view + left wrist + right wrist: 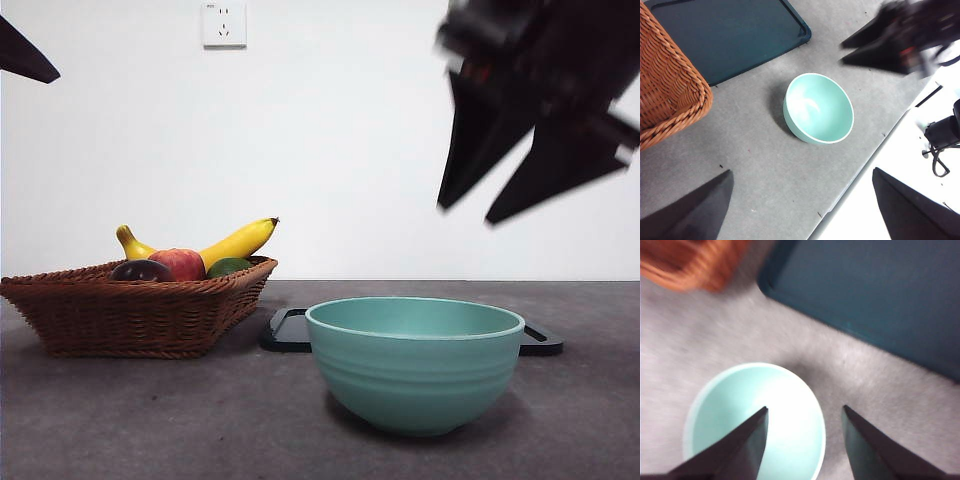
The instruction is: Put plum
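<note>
The plum [141, 270], dark purple and glossy, lies in the wicker basket [130, 312] at the left beside a red fruit [180, 263]. My right gripper [465, 210] hangs open high at the right, above the teal bowl [415, 362], with nothing between its jaws; its wrist view shows the bowl [755, 425] below it, blurred. My left gripper [802, 172] is open and holds nothing; it shows only as a black tip [25, 55] at the top left corner. The left wrist view shows the bowl [818, 107] and the basket's corner [670, 85].
A banana [225, 245] and a green fruit [228, 266] also lie in the basket. A dark flat tray [290, 330] lies behind the bowl, also visible as tray [730, 35] and tray [875, 295]. The table's edge [865, 165] runs near the bowl.
</note>
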`<state>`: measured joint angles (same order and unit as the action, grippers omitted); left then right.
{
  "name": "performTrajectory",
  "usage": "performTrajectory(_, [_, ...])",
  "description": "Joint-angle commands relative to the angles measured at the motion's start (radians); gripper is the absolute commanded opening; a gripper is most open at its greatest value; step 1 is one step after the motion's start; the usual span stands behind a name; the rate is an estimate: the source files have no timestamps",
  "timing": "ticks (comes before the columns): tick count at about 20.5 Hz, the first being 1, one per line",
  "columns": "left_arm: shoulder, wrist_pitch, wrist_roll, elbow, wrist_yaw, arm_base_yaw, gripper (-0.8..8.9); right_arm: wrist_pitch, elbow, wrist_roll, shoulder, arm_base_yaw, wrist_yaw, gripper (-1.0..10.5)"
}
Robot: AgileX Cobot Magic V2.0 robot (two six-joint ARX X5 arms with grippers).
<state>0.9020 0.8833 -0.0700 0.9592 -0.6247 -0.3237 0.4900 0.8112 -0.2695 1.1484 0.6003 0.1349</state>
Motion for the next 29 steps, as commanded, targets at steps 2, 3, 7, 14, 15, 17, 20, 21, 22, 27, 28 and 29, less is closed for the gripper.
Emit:
performTrajectory(2, [0.006, -0.008, -0.02, 0.014, -0.003, -0.004, 4.36, 0.08, 0.068, 0.022, -0.109, 0.006, 0.027, 2.3])
performTrajectory(3, [0.006, -0.008, -0.019, 0.014, -0.003, -0.004, 4.36, 0.109, 0.084, 0.023, -0.145, 0.006, 0.042, 2.3])
performTrajectory(7, [0.006, -0.008, -0.02, 0.014, -0.003, -0.004, 4.36, 0.185, 0.105, 0.042, -0.28, 0.006, 0.165, 2.3])
performTrajectory(14, [0.006, -0.008, -0.02, 0.014, -0.003, -0.004, 4.36, 0.431, 0.105, 0.098, -0.422, 0.006, 0.214, 2.3])
performTrajectory(15, [0.006, -0.008, -0.02, 0.014, -0.003, -0.004, 4.36, 0.462, 0.105, 0.107, -0.429, 0.006, 0.213, 2.3])
performTrajectory(17, [0.006, -0.008, -0.02, 0.014, -0.003, -0.004, 4.36, 0.486, 0.105, 0.115, -0.439, 0.006, 0.213, 2.3])
performTrajectory(20, [0.006, -0.008, -0.02, 0.014, -0.003, -0.004, 4.36, 0.486, 0.105, 0.116, -0.439, 0.006, 0.213, 2.3])
performTrajectory(21, [0.006, -0.008, -0.019, 0.014, -0.003, -0.004, 4.36, 0.486, 0.105, 0.116, -0.439, 0.006, 0.213, 2.3])
performTrajectory(22, [0.006, -0.008, -0.02, 0.014, -0.003, -0.004, 4.36, 0.486, 0.105, 0.117, -0.438, 0.006, 0.213, 2.3])
performTrajectory(27, [0.006, -0.008, -0.019, 0.014, -0.003, -0.004, 4.36, 0.483, 0.105, 0.121, -0.438, 0.006, 0.212, 2.3])
performTrajectory(28, [0.006, -0.008, -0.02, 0.014, -0.003, -0.004, 4.36, 0.484, 0.105, 0.121, -0.438, 0.006, 0.212, 2.3])
performTrajectory(29, [0.006, -0.008, -0.02, 0.014, -0.003, -0.004, 4.36, 0.483, 0.105, 0.121, -0.438, 0.006, 0.212, 2.3])
